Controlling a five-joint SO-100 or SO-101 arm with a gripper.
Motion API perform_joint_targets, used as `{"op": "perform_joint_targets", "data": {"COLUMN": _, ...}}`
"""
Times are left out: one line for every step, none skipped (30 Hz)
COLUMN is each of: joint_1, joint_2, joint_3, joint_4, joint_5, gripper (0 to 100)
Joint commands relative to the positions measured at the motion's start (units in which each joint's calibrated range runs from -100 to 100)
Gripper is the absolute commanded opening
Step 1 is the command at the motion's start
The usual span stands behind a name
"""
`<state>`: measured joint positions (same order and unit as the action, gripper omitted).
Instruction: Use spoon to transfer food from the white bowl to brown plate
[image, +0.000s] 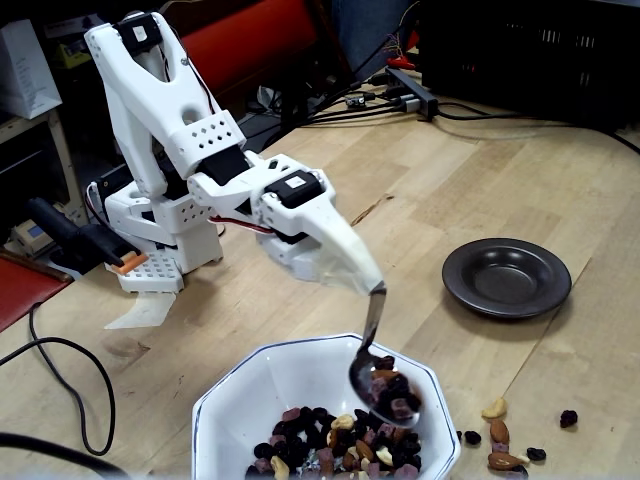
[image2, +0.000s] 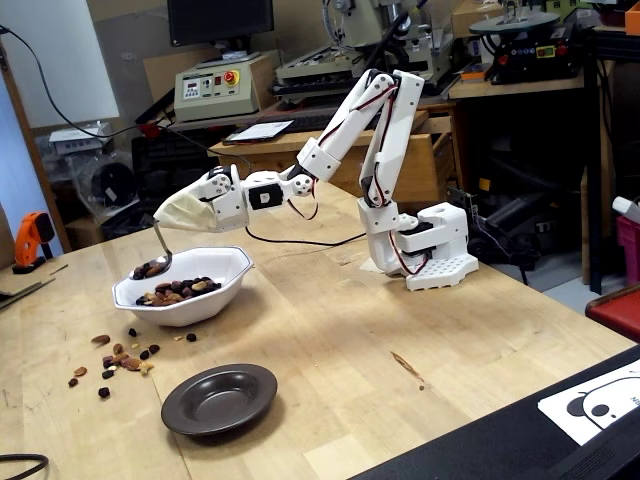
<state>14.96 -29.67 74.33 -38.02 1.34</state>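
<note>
My gripper (image: 370, 284) is wrapped in pale tape and shut on the handle of the silver spoon (image: 372, 362). The spoon hangs over the white bowl (image: 228, 398), its scoop heaped with nuts and raisins. More food (image: 335, 446) lies in the bowl's near part. In the other fixed view the gripper (image2: 163, 221) holds the spoon (image2: 156, 264) above the bowl (image2: 190, 302). The brown plate (image: 507, 277) sits empty on the wood, apart from the bowl; in the other fixed view the plate (image2: 220, 398) lies in front of the bowl.
Spilled nuts and raisins (image: 503, 440) lie on the table beside the bowl, and the spill (image2: 117, 358) shows left of the plate in the other fixed view. The arm's white base (image: 160, 235) stands behind, with a black cable (image: 70, 385) nearby.
</note>
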Motion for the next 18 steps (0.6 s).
{"op": "perform_joint_targets", "data": {"joint_1": 1.8, "joint_2": -1.0, "joint_3": -4.0, "joint_4": -1.5, "joint_5": 0.0, "gripper": 4}}
{"op": "perform_joint_targets", "data": {"joint_1": 1.7, "joint_2": -1.0, "joint_3": -4.1, "joint_4": -1.5, "joint_5": 0.0, "gripper": 4}}
{"op": "perform_joint_targets", "data": {"joint_1": 1.6, "joint_2": -1.0, "joint_3": -4.1, "joint_4": -1.5, "joint_5": 0.0, "gripper": 4}}
{"op": "perform_joint_targets", "data": {"joint_1": 1.3, "joint_2": -1.1, "joint_3": -4.1, "joint_4": -1.5, "joint_5": 0.0, "gripper": 4}}
{"op": "perform_joint_targets", "data": {"joint_1": 1.0, "joint_2": -1.1, "joint_3": -4.1, "joint_4": -1.5, "joint_5": 0.0, "gripper": 4}}
{"op": "perform_joint_targets", "data": {"joint_1": 0.6, "joint_2": -1.1, "joint_3": -4.1, "joint_4": -1.5, "joint_5": 0.0, "gripper": 4}}
{"op": "perform_joint_targets", "data": {"joint_1": 0.1, "joint_2": -1.1, "joint_3": -4.1, "joint_4": -1.5, "joint_5": 0.0, "gripper": 4}}
{"op": "perform_joint_targets", "data": {"joint_1": -0.2, "joint_2": -1.1, "joint_3": -4.1, "joint_4": -1.5, "joint_5": 0.0, "gripper": 4}}
{"op": "perform_joint_targets", "data": {"joint_1": -0.7, "joint_2": -1.1, "joint_3": -4.1, "joint_4": -1.5, "joint_5": 0.0, "gripper": 4}}
{"op": "perform_joint_targets", "data": {"joint_1": -1.1, "joint_2": -1.1, "joint_3": -4.1, "joint_4": -1.5, "joint_5": 0.0, "gripper": 4}}
{"op": "perform_joint_targets", "data": {"joint_1": -1.6, "joint_2": -1.1, "joint_3": -4.1, "joint_4": -1.5, "joint_5": 0.0, "gripper": 4}}
{"op": "perform_joint_targets", "data": {"joint_1": -2.1, "joint_2": -1.1, "joint_3": -4.1, "joint_4": -1.5, "joint_5": 0.0, "gripper": 4}}
{"op": "perform_joint_targets", "data": {"joint_1": -2.9, "joint_2": -1.2, "joint_3": -4.1, "joint_4": -1.5, "joint_5": 0.0, "gripper": 4}}
{"op": "perform_joint_targets", "data": {"joint_1": -3.6, "joint_2": -1.2, "joint_3": -4.1, "joint_4": -1.5, "joint_5": 0.0, "gripper": 4}}
{"op": "perform_joint_targets", "data": {"joint_1": -4.1, "joint_2": -1.2, "joint_3": -4.1, "joint_4": -1.5, "joint_5": 0.0, "gripper": 4}}
{"op": "perform_joint_targets", "data": {"joint_1": -4.9, "joint_2": -1.2, "joint_3": -4.1, "joint_4": -1.5, "joint_5": 0.0, "gripper": 4}}
{"op": "perform_joint_targets", "data": {"joint_1": -5.5, "joint_2": -1.2, "joint_3": -4.1, "joint_4": -1.5, "joint_5": 0.0, "gripper": 4}}
{"op": "perform_joint_targets", "data": {"joint_1": -6.3, "joint_2": -1.2, "joint_3": -4.1, "joint_4": -1.5, "joint_5": 0.0, "gripper": 4}}
